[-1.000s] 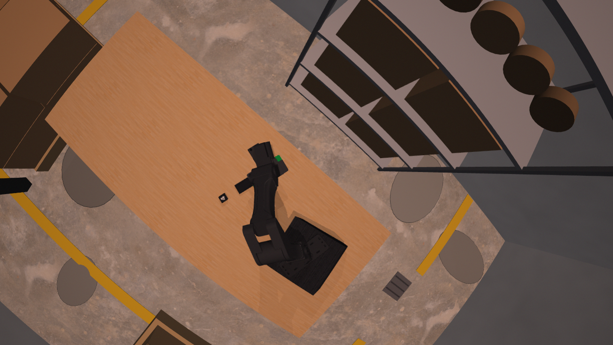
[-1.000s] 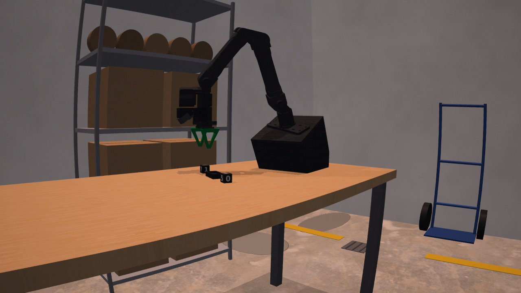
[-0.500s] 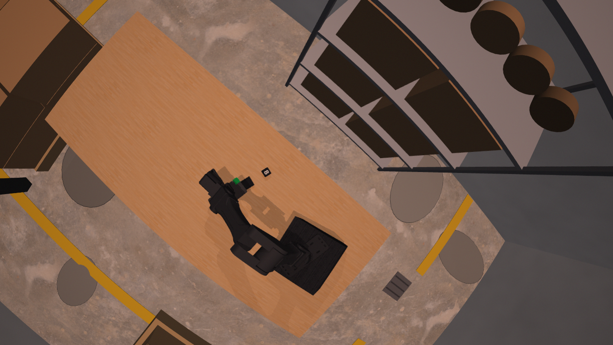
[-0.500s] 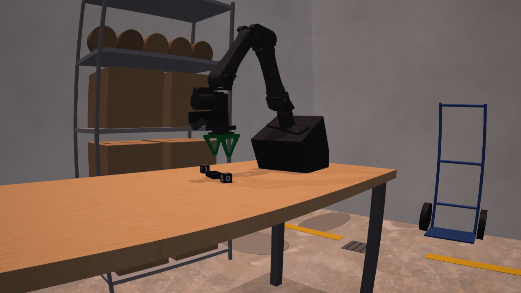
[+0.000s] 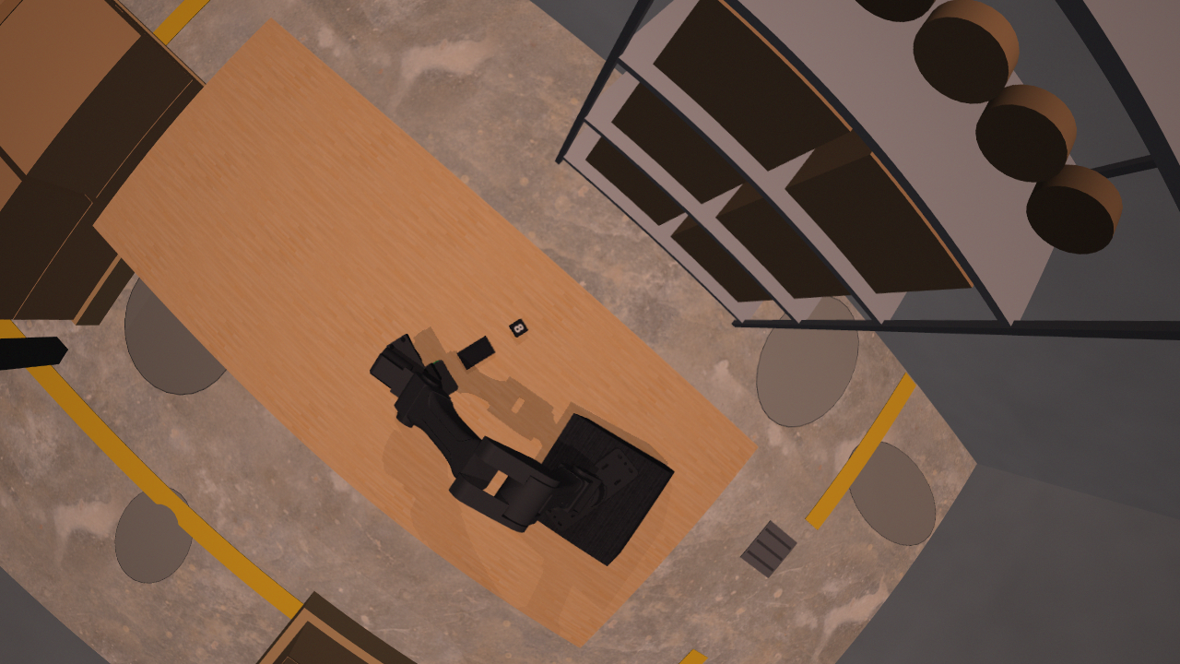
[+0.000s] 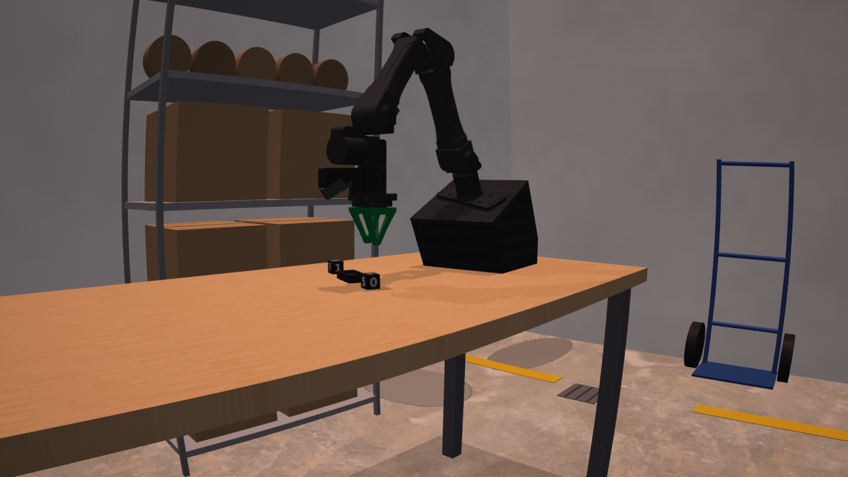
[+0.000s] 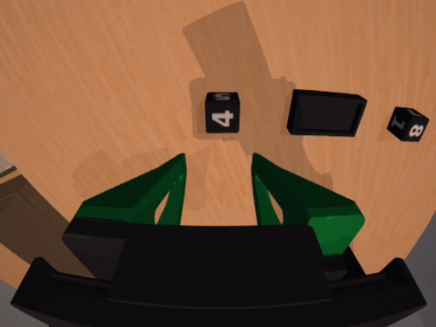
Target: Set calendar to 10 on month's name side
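A small black tray (image 7: 327,113) lies flat and empty on the wooden table, also seen in the overhead view (image 5: 475,351) and in the side view (image 6: 350,275). One black cube (image 7: 222,113) stands on the table left of the tray with 4 on top. In the side view it shows a 0 (image 6: 370,280). A second black cube (image 7: 409,123) (image 5: 518,327) stands on the table right of the tray with 8 on top and shows a 1 in the side view (image 6: 335,266). My green-fingered gripper (image 7: 218,158) hangs well above the 4-topped cube, partly open and empty.
The arm's black base block (image 6: 474,228) stands on the table near its right end. A metal shelf with cardboard boxes (image 6: 237,154) stands behind the table. A blue hand truck (image 6: 746,272) stands on the floor at the right.
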